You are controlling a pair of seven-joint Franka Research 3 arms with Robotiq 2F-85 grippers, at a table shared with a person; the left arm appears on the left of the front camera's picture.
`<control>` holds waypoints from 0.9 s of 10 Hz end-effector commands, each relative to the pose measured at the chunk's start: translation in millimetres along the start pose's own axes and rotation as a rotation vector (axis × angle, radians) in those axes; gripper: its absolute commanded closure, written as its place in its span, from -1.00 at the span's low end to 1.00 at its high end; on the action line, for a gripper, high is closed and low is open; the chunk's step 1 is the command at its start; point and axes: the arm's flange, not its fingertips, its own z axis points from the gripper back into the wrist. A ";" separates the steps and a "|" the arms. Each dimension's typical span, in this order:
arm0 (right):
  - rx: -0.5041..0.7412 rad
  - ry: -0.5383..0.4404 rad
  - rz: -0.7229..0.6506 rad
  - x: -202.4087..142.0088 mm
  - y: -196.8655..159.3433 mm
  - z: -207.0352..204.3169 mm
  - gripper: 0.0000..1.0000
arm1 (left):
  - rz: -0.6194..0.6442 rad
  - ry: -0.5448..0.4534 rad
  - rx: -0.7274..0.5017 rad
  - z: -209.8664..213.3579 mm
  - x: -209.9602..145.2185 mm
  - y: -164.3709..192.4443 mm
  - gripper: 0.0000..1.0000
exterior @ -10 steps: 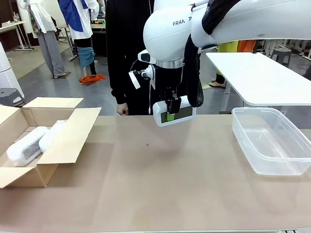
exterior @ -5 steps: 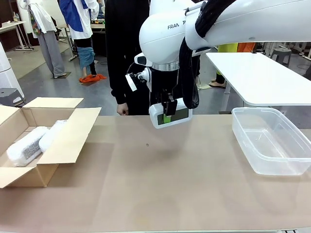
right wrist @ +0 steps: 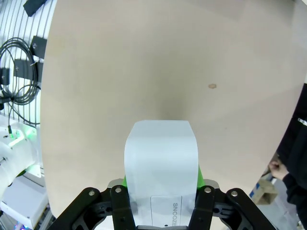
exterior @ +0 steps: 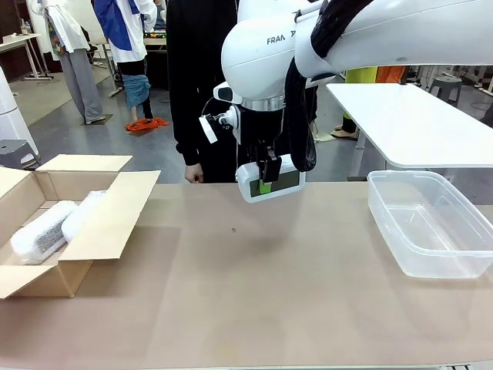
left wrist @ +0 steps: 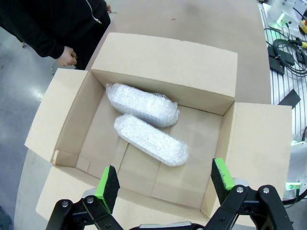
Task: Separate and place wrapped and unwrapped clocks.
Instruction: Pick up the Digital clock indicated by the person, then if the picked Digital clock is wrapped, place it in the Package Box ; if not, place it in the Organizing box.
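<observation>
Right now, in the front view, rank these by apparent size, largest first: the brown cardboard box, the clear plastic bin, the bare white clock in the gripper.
1. Brown cardboard box, flaps open, at the left edge.
2. Clear plastic bin, at the right; clearly smaller than the box as spread.
3. Bare white clock, held above the table by the right gripper, far the smallest.

The right arm (exterior: 362, 35) is cased in glossy white shells marked "FRAN", with a black cable sleeve (exterior: 302, 116) draped along it. Each black gripper (left wrist: 165, 184) is fitted with 2 green pads (left wrist: 107, 181).
</observation>
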 end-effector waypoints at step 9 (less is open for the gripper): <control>-0.025 -0.007 -0.056 -0.1 -0.1 -0.4 0.00 | -0.008 -0.014 0.003 0.6 -0.2 0.7 -1.00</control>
